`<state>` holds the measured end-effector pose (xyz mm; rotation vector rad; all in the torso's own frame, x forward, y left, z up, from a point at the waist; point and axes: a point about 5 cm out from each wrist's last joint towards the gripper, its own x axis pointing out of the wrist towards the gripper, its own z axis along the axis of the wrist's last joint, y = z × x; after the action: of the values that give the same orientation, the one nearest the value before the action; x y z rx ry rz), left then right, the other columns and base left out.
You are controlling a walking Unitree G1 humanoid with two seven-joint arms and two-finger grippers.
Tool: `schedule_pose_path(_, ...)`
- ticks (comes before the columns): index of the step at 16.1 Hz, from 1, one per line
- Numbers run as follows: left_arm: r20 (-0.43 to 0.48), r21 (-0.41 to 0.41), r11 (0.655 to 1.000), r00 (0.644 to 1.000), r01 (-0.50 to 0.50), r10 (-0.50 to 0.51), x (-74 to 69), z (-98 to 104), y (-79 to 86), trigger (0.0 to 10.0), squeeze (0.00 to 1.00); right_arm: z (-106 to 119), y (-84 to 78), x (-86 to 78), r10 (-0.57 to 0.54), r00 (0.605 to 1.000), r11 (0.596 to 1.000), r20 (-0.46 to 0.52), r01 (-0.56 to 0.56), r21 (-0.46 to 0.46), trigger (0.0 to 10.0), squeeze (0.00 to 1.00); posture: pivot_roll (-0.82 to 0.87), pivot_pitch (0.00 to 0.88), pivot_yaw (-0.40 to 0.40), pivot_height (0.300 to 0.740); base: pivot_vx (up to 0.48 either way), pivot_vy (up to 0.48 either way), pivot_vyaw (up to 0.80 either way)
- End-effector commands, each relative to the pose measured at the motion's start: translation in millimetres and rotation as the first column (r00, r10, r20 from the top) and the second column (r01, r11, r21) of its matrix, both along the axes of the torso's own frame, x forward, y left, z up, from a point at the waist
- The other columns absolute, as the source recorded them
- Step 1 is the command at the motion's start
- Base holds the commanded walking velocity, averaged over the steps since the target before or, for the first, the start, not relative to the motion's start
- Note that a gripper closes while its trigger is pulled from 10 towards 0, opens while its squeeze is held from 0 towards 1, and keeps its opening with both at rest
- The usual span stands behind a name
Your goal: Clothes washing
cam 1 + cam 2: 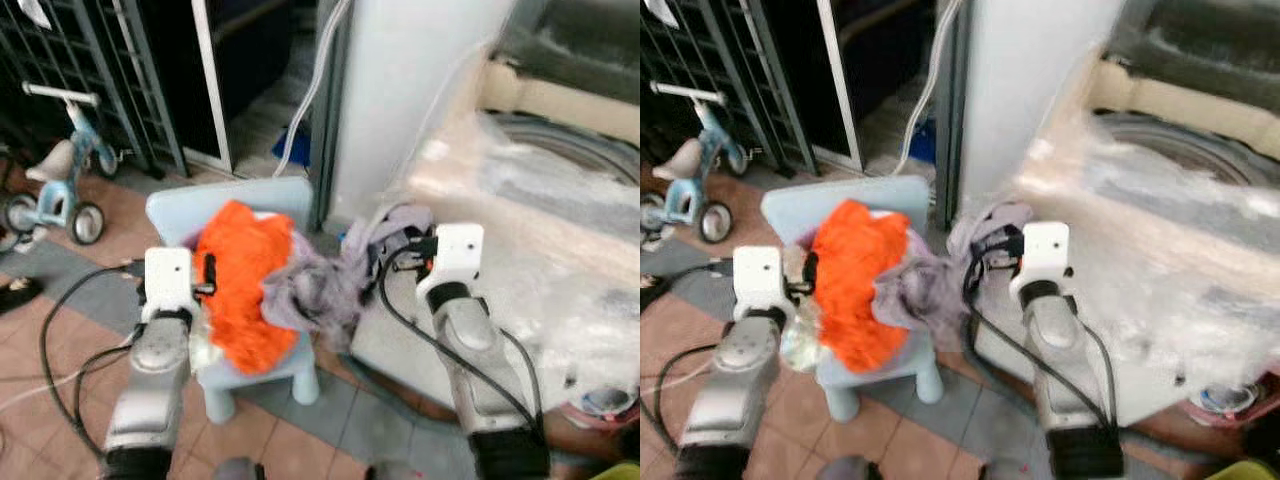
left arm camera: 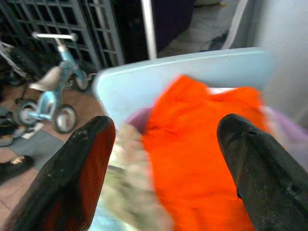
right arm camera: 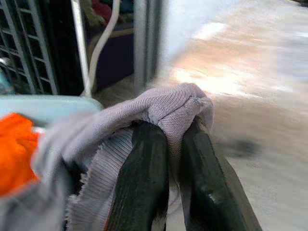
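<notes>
- Tiled floor (image 1: 60,345) carries a small pale-blue chair (image 1: 255,200), just beside a plastic-wrapped washing machine (image 1: 560,230).
- Orange garment (image 1: 245,285) lies heaped on the chair.
- Left gripper (image 2: 166,159) hovers at the chair, fingers spread wide.
- Right gripper (image 3: 166,159), beside the chair, pinches a lilac-grey knit garment (image 3: 168,108) trailing off the chair.

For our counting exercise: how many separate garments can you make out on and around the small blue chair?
3. An orange garment heaped on the blue chair; a grey-lilac garment pinched in the right gripper; a pale blurred one beside the orange. Others may lie hidden underneath.
</notes>
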<state>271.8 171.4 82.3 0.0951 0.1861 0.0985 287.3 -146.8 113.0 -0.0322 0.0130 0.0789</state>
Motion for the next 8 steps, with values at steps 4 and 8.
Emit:
schedule_pose_path(4, -0.007, 0.004, 1.000, 1.000, 0.013, -0.013, 0.2, -0.6, -2.0, 10.0, 0.00, 12.6, 1.5, 4.5, 0.000, 0.999, 1.000, 0.048, -0.001, 0.004, 10.0, 0.00, -0.04, 0.000, -0.003, 0.740, 0.000, -0.332, 0.00)
schedule_pose_path(8, 0.015, -0.008, 1.000, 1.000, 0.013, -0.013, 0.9, 2.4, -2.1, 10.0, 0.00, 15.3, 4.3, 5.4, 0.016, 0.998, 1.000, 0.059, -0.015, -0.005, 10.0, 0.00, -0.04, 0.000, -0.001, 0.740, 0.000, -0.066, 0.00)
